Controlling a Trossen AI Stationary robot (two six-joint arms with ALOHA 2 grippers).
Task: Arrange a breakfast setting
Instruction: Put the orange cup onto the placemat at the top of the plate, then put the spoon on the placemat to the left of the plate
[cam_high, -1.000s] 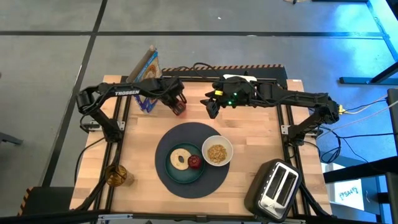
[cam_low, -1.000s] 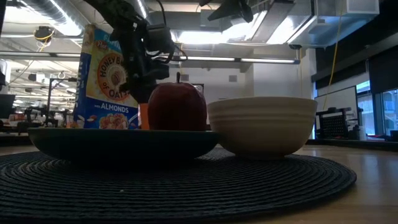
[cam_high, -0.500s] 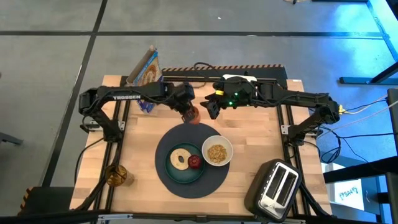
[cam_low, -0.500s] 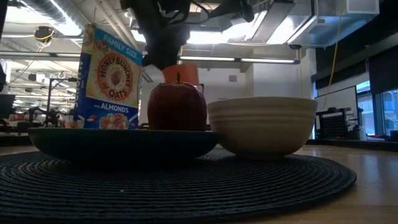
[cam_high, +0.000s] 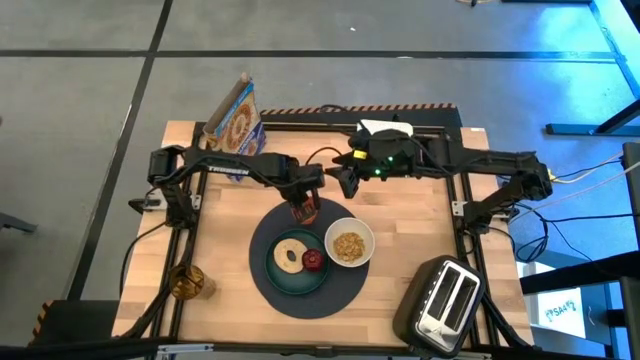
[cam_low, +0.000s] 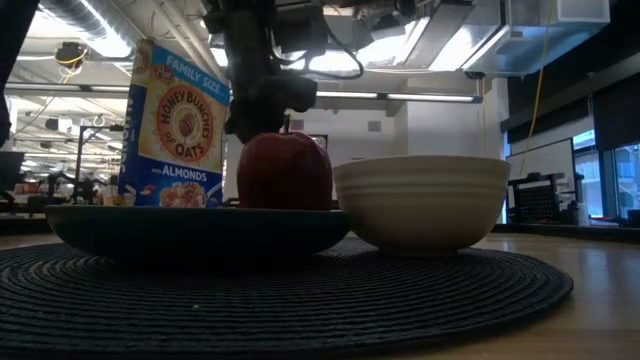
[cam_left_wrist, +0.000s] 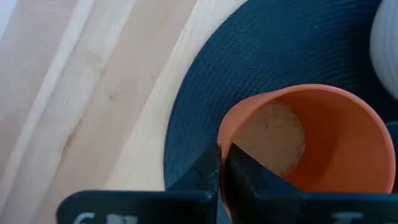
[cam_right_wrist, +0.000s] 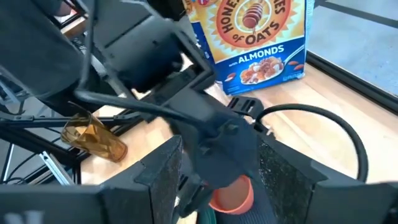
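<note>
The dark blue-grey placemat (cam_high: 268, 285) carries the teal plate (cam_high: 280, 278) with the bagel (cam_high: 291, 256) and the red apple (cam_high: 313, 260). The white bowl (cam_high: 348, 243), holding cereal, stands beside the plate. My left gripper (cam_high: 304, 200) is shut on the small orange cup (cam_left_wrist: 305, 143) over the placemat's far edge (cam_left_wrist: 205, 99). My right gripper (cam_high: 347, 183) is open and empty, above the table just beyond the bowl. In the low view the apple (cam_low: 285, 172) hides the cup. No spoon is in view. My left gripper pinches the cup's rim (cam_left_wrist: 225, 138), one finger (cam_left_wrist: 239, 171) inside the cup and one (cam_left_wrist: 205, 171) outside. The fingers come from above, pointing down. The cup is upright, mouth up, over the placemat's far edge; whether its base touches the mat I cannot tell.
A cereal box (cam_high: 237, 118) stands at the table's far left. An amber glass (cam_high: 187, 283) lies at the near left edge. The black-and-silver toaster (cam_high: 445, 300) stands at the near right. Bare wood lies left and right of the placemat.
My left gripper has carried the orange cup from near the cereal box toward the table's right and near edge, to the placemat's far edge. The cup has gone out of sight behind the apple in the low view.
</note>
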